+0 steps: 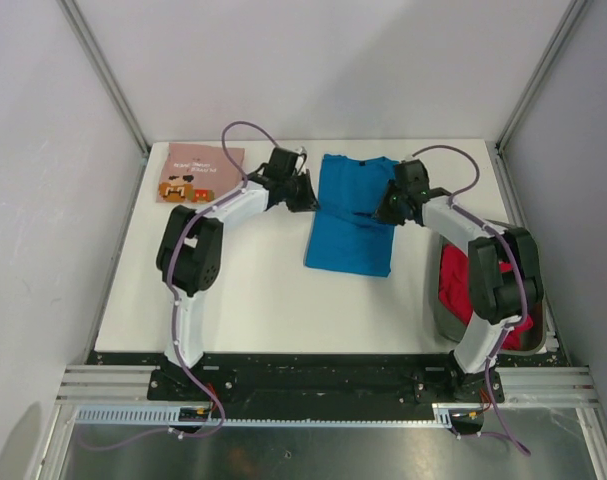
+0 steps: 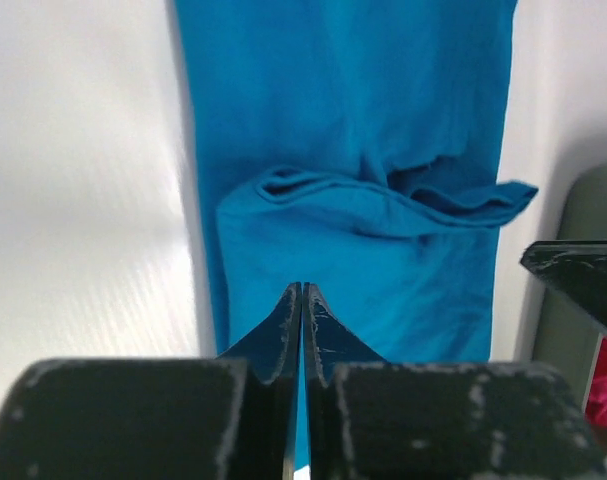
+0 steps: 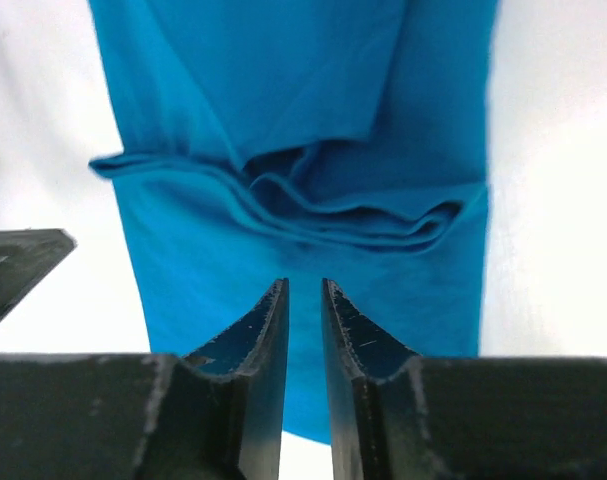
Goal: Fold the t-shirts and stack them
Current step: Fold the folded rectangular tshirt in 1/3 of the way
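done: pink t-shirt (image 1: 198, 175) folded, far-left desk (image 1: 253, 300); underway: blue t-shirt (image 1: 351, 215) part-folded; left: red t-shirt (image 1: 453, 288) in basket (image 1: 435, 305), stacking | I see left jaws clenched; right jaws slightly parted, grasping nothing

Robot lab cell, white table (image 1: 253, 300), grey panel walls (image 1: 323, 70), aluminium frame rails (image 1: 113, 385)

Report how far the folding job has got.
Done: the pink t-shirt lies folded at the far left corner. Underway: the blue t-shirt, partly folded mid-table, left end effector and right end effector at its sides. Left: the red t-shirt, bunched in the basket, and all stacking.
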You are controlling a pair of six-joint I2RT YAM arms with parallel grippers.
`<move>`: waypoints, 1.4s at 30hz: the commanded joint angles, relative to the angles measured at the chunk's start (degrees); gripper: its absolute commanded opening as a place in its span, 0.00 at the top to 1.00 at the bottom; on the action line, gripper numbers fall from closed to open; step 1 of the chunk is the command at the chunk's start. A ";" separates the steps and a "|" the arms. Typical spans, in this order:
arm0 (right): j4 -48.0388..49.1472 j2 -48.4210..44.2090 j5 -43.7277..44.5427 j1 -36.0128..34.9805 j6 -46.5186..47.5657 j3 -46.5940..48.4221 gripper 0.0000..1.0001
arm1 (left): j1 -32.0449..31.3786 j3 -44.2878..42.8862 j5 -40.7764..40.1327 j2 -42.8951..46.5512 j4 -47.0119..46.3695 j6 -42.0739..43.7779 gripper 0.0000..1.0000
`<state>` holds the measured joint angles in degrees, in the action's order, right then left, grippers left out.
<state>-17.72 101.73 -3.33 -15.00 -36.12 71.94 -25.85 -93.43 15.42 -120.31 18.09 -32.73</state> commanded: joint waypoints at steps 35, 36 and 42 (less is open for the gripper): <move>-5.89 21.88 -1.44 0.88 1.32 19.66 0.83 | -0.58 -7.55 3.45 -7.79 -0.74 0.73 0.80; -5.86 21.90 -1.52 0.87 1.32 19.69 0.83 | -0.42 -7.86 3.11 -7.73 -0.84 0.82 0.80; -5.76 22.12 -1.74 0.88 1.31 19.80 0.83 | 0.24 -9.28 1.14 -8.56 -1.08 1.91 0.78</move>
<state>-22.46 123.02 -5.06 -14.00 -34.94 90.13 -26.57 -99.72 18.37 -129.97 18.11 -32.69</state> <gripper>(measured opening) 0.168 0.217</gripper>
